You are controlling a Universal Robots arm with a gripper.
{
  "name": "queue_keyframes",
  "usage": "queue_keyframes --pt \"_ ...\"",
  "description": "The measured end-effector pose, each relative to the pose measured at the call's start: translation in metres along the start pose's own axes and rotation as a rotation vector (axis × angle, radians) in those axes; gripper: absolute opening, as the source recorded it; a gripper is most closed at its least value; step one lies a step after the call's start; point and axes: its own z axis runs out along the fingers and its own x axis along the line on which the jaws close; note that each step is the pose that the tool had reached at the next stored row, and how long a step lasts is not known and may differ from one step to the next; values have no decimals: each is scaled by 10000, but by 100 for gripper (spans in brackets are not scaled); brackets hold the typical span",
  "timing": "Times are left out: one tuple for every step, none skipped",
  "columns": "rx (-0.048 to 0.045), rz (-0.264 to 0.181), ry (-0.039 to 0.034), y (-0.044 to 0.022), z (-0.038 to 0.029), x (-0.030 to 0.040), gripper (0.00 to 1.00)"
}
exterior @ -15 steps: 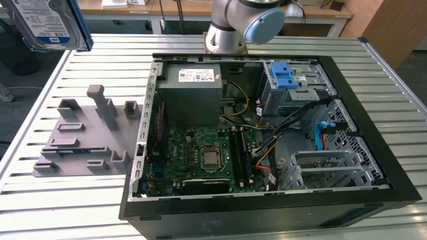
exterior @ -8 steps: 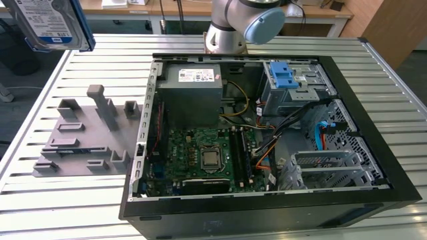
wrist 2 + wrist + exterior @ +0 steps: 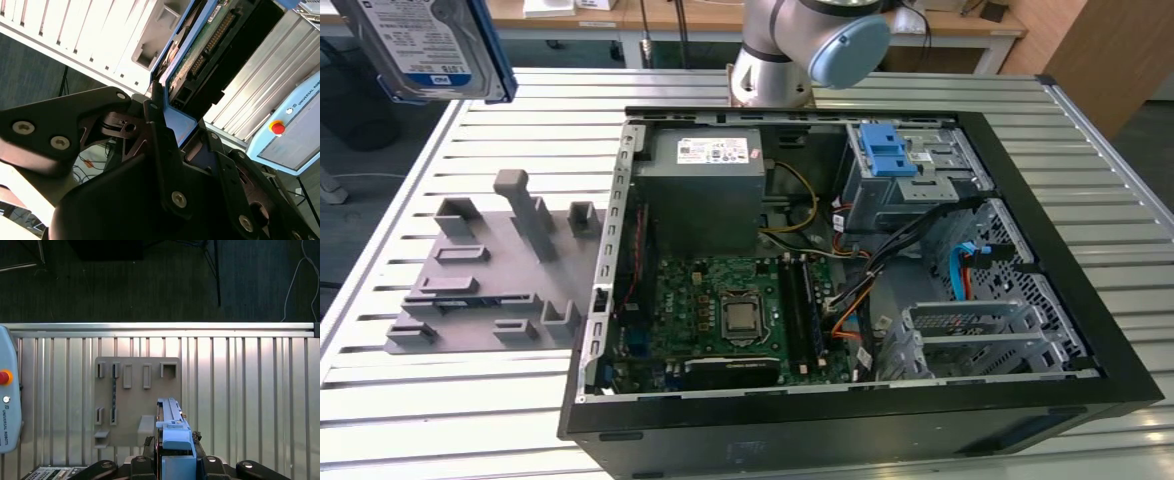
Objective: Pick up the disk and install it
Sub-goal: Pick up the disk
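Clasping the disk (image 3: 427,50), pincer (image 3: 177,462) above grey rack (image 3: 137,390), computer case (image 3: 854,425) beside

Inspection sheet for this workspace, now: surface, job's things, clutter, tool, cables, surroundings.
Surface: slatted metal table bearing an open PC case and a grey fixture.
Job's things: disk in its blue bracket, held up off the table, outside the case.
Clutter: nothing seen.
Grippers: tool shut on the disk.
Cables: orange, yellow and black cables inside the case; a blue cable by the drive cage.
Surroundings: pendant with a red button at the table; wooden desks behind.
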Motion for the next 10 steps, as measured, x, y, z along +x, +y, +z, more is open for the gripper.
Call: queue_keyframes --pt "0 0 0 -8 0 0 36" --pt "0 0 0 -15 0 0 36" --pt "-1 -1 1 -23 -1 0 36" --pt "0 0 0 -30 -1 -1 36" --pt "-1 0 0 -38 -1 -1 36" --pt "0 0 0 -45 -1 -1 36" --pt "-1 0 0 -52 -1 -1 36" --pt "-1 0 0 -58 -1 -1 36" --pt "0 0 0 -63 -1 -1 36" --pt "0 0 0 -69 -1 -1 36"
